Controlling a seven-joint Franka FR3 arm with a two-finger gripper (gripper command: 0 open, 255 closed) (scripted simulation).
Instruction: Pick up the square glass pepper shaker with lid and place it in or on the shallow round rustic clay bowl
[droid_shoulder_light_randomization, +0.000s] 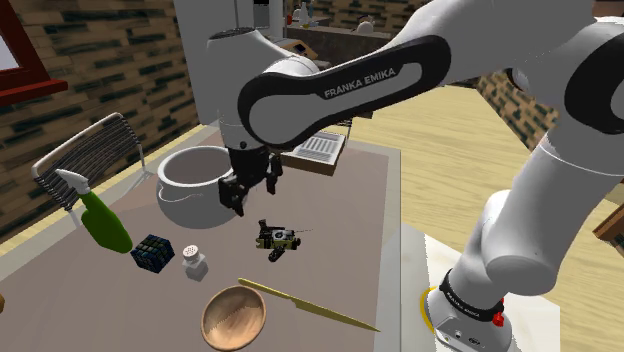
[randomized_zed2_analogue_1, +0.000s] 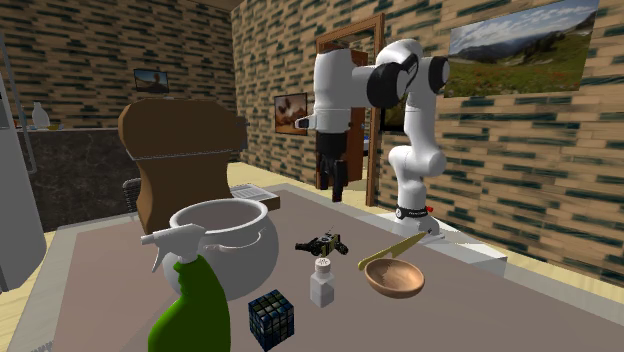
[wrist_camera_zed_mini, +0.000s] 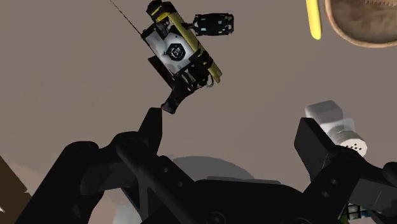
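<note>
Brick-walled room, grey-brown table (droid_shoulder_light_randomization: 350, 225). Arm (droid_shoulder_light_randomization: 360, 80) lettering reads "FRANKA EMIKA". Gripper (droid_shoulder_light_randomization: 252, 192) hovers above the table, fingers apart, empty. Pepper shaker (droid_shoulder_light_randomization: 194, 262) stands upright near brown bowl (droid_shoulder_light_randomization: 234, 318), apart from it.

Franka arm (droid_shoulder_light_randomization: 560, 180): glossy white rounded link shells, with black bands at the joints. White lettering (droid_shoulder_light_randomization: 360, 82) "FRANKA EMIKA" runs along one black band. The base collar (droid_shoulder_light_randomization: 470, 300) is black with a small red mark, and a yellow ring (droid_shoulder_light_randomization: 428, 312) sits under it. The pincer (droid_shoulder_light_randomization: 254, 196) is all black, with a blocky body and two angular fingers (wrist_camera_zed_mini: 315, 146).
</note>
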